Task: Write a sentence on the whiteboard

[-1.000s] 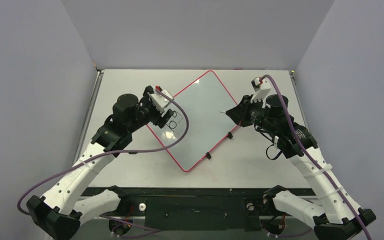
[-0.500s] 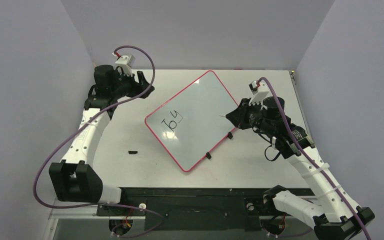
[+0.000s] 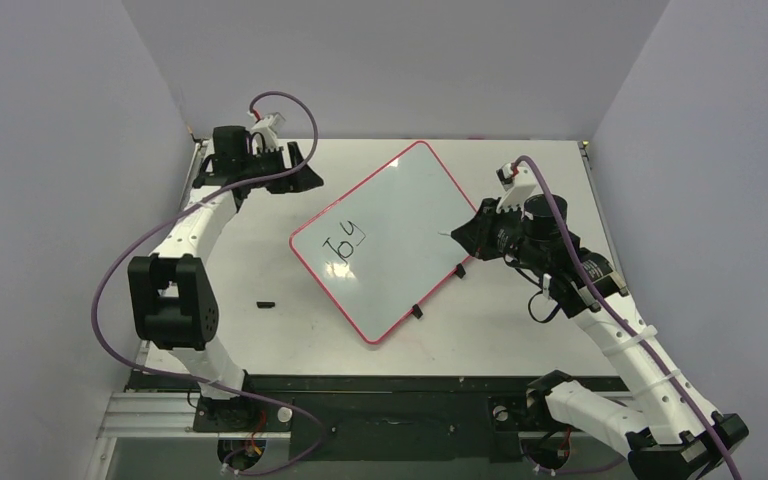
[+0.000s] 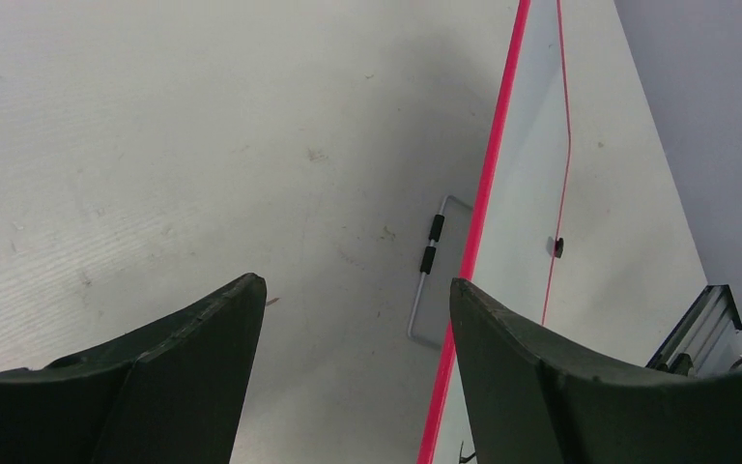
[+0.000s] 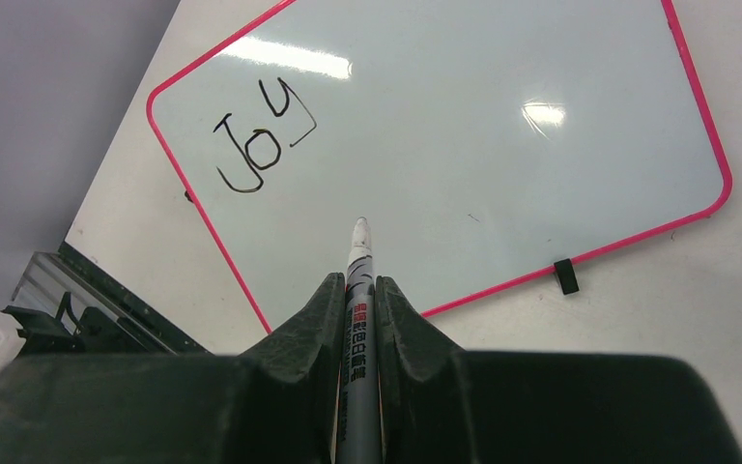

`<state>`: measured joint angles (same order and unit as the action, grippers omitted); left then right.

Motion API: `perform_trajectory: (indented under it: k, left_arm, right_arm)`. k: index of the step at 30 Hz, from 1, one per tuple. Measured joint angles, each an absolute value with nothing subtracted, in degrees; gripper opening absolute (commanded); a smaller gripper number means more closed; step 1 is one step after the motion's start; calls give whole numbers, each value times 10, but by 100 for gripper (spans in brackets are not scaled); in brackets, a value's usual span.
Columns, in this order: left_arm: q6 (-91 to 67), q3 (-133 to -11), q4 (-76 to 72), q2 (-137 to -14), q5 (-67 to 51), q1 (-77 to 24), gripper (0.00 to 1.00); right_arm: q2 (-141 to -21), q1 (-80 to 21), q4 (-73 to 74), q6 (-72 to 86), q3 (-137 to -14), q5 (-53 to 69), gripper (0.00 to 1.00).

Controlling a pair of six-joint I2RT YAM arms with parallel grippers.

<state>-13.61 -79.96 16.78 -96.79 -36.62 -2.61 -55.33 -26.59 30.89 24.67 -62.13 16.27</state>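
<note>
My left end effector (image 3: 298, 172) has withdrawn from the whiteboard (image 3: 400, 230) to the far left corner of the worktop (image 3: 250, 260), and its jaws stand wide and empty. This uncovers the sentence (image 3: 344, 243): only "Joy" is written, near the board's left corner. My right end effector (image 5: 359, 290) remains clamped on the marker (image 5: 358, 253), tip over the board. Judgement: the remaining words are still to be written.

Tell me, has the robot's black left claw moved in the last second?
Yes. The black left claw swung off the red-rimmed rectangular whiteboard to the white table's far-left corner.
</note>
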Motion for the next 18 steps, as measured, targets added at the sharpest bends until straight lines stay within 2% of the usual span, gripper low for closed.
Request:
perform_trajectory:
  k: [18]
  left_arm:
    - [-163, -879, 185, -1061, -449, -27, 64]
  right_arm:
    - [-553, -266, 305, 238, -609, 163, 0]
